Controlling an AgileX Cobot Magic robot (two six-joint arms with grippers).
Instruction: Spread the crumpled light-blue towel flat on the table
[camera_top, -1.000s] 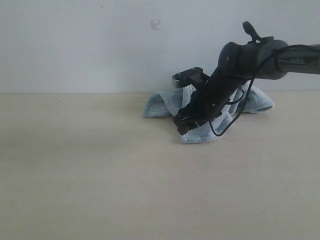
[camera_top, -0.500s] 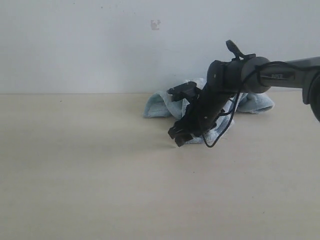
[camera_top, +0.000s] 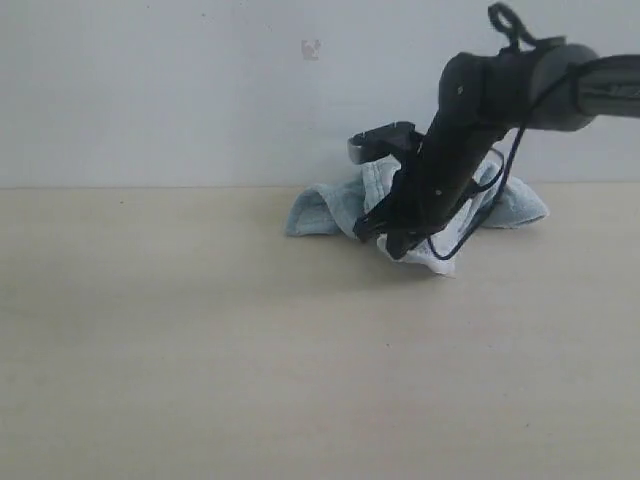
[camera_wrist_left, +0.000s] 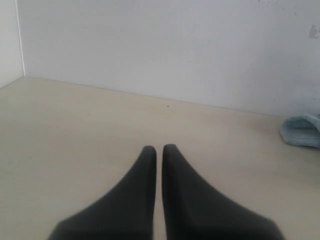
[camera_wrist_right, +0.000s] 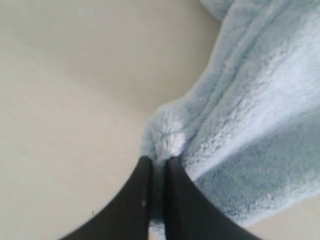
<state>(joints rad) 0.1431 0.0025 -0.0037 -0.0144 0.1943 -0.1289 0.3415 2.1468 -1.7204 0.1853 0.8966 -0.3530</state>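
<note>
The towel (camera_wrist_right: 240, 125), likely soft, light and floppy, is being pinched by a fluffy fold between the right jaws' tips, its crumpled bulk trailing beyond them onto the bench (camera_top: 200, 350), while the left jaws, closed to a slit and empty, are hovering well apart; hemmed corners seem better holds.

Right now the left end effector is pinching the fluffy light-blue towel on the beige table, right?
No, the right end effector pinches the fluffy light-blue towel on the beige table; the right wrist view shows it. The left end effector holds nothing.
</note>
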